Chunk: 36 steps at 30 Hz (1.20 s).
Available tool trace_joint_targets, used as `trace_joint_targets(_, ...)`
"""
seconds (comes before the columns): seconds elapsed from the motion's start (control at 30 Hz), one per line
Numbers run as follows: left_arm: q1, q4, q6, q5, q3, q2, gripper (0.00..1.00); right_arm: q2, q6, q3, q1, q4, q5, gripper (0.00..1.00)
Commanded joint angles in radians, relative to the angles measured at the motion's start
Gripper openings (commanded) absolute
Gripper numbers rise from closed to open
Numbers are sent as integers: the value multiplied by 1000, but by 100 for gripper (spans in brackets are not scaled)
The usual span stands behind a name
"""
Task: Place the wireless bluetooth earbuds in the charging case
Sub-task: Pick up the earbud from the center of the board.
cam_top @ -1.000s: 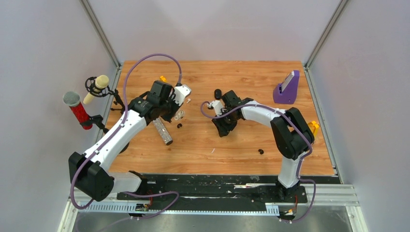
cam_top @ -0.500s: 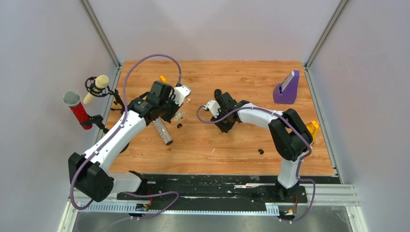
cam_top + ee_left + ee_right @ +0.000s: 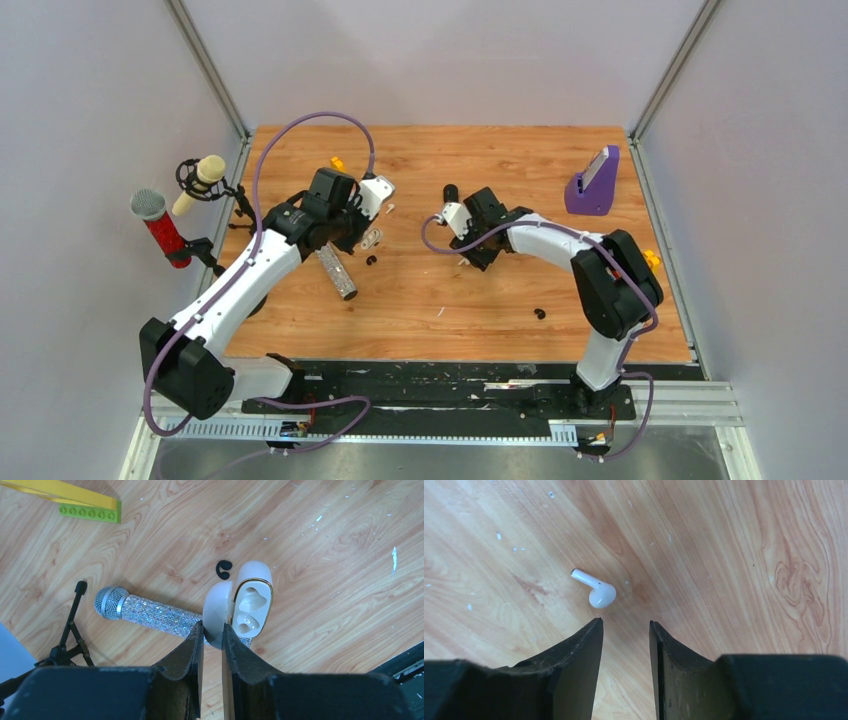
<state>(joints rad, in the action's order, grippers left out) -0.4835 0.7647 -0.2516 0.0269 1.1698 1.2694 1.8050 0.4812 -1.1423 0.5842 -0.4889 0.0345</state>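
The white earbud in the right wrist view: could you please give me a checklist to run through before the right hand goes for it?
1. Right hand open and empty: ok.
2. Earbud centred between its fingers: not ok; it lies ahead of the gap and off-centre.
3. Earbud clear of clutter: ok; only bare table around it.
4. Case open: ok; lid up, both pockets empty.
5. Case held steady: ok; left hand shut on the lid.
6. Earbud fits this case: cannot tell.
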Motion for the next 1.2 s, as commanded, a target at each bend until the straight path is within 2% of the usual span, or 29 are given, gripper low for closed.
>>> trace_joint_targets(0.0,2,-36,0,19,1,-34,17,-75,-23,-46,-51,-42,210,41)
trace_joint_targets(0.2,2,-36,1,19,-1,-38,17,-64,-78,-65,-84,-92,394,41)
trace_joint_targets(0.4,2,-36,2,21,2,-33,17,22,-121,-136,-101,-147,489,41)
trace_joint_targets(0.63,2,-36,0,22,-1,-39,17,99,-152,-187,-114,-185,464,40)
trace_joint_targets(0.8,2,-39,-1,21,-1,-36,17,78,-158,-204,-156,-212,543,40)
trace_joint_targets(0.97,4,-38,0,21,1,-35,17,57,-175,-214,-175,-214,543,47)
trace_joint_targets(1.03,2,-38,0,20,1,-35,17,84,-192,-230,-177,-221,531,52)
trace_joint_targets(1.17,2,-37,1,20,2,-36,17,159,-230,-258,-177,-229,519,54)
